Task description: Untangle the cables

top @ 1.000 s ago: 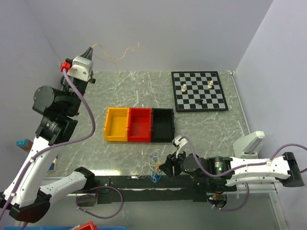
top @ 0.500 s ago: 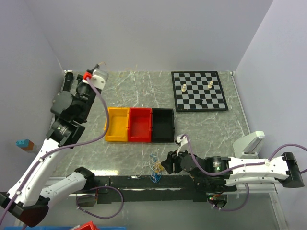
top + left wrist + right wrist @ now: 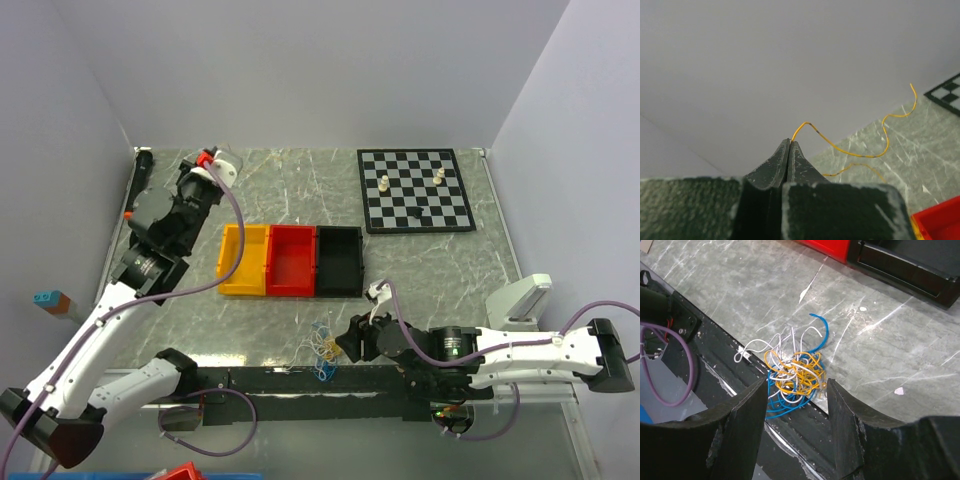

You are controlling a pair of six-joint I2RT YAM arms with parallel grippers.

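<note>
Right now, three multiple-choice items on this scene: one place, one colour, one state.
1. Where is the cable clump? A in the red bin; B on the chessboard; C on the table, near edge.
2. Colour of the wire in the left gripper? A blue; B yellow-orange; C white.
3. The right gripper is: A open; B shut on the clump; C shut on a chess piece.
Key: C, it lies on bare marble; B, clear in the left wrist view; A, its jaws stand apart.

cable (image 3: pixel 860 156) tip hidden in left end effector (image 3: pixel 790 143), red bin (image 3: pixel 940 220) cropped
</note>
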